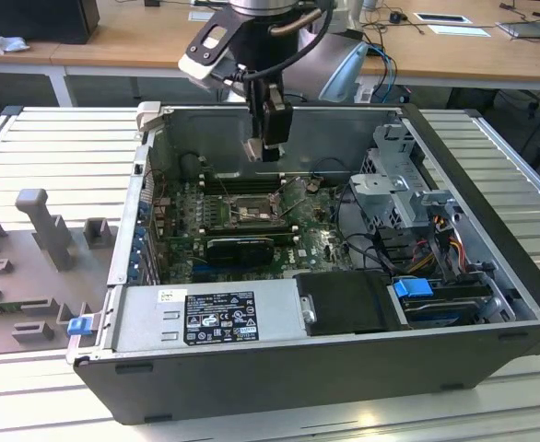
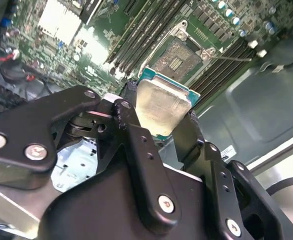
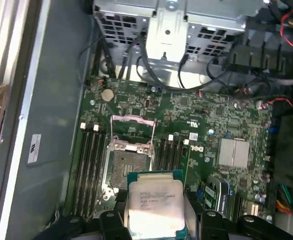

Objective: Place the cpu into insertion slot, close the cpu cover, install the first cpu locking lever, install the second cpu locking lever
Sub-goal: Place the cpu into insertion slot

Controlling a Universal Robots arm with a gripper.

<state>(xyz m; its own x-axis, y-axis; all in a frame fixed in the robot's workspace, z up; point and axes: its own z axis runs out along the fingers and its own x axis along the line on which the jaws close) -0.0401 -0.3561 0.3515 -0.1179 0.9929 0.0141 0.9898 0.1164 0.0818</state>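
Now we see the case [image 1: 491,244] open, with free room above the board [image 3: 196,112]. Ahead of our fingers [image 2: 136,135] the slot [image 3: 128,165] lies bare, its cover [image 3: 132,118] raised at the far edge. Our gripper [image 2: 159,105] clamps the cpu [image 3: 154,202] by two opposite edges, clear above the slot.

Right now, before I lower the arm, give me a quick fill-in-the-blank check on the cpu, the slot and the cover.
1. The jaws are ____ on the cpu.
2. The insertion slot is ____, with its contacts bare.
3. The cpu cover is swung ____.
Missing words: shut; empty; open.
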